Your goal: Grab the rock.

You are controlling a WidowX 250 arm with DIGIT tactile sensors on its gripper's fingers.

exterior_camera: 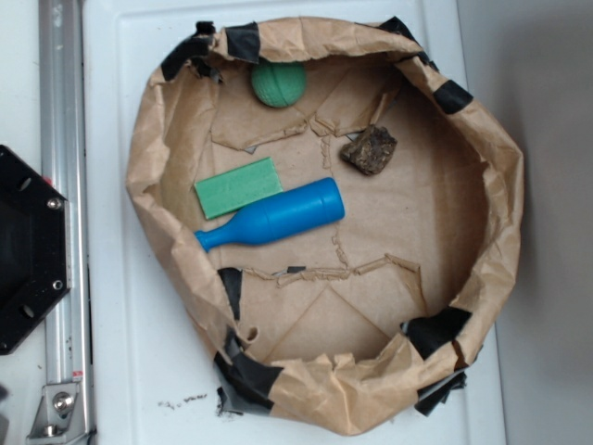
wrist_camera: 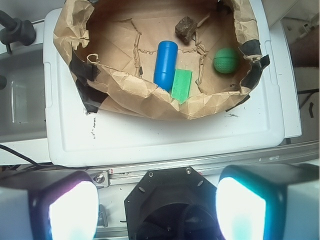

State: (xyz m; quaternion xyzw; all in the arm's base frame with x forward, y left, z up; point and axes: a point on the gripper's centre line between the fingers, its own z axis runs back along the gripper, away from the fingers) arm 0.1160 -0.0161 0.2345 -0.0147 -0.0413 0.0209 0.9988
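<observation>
Spread wide at the bottom of the wrist view, the gripper (wrist_camera: 157,207) jaws hold nothing and hang over the black base (wrist_camera: 170,205), well short of the paper bowl (wrist_camera: 150,102) on the white table (wrist_camera: 150,140). Inside the bowl, nearest its front wall, lie the green block (wrist_camera: 182,85) and blue bottle (wrist_camera: 165,65), touching. Beyond the bottle sits the rock (wrist_camera: 185,28), near the far wall, with the green ball (wrist_camera: 225,60) apart to the bottle's right.

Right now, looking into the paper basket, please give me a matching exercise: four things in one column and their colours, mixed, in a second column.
Things:
1. rock
2. ball
3. bottle
4. flat block

Colours:
A. blue
B. dark green, round
C. dark brown with tan flecks
D. light green, rectangular

Pairs: 1-C, 2-B, 3-A, 4-D. All four lie inside the paper basket.
</observation>
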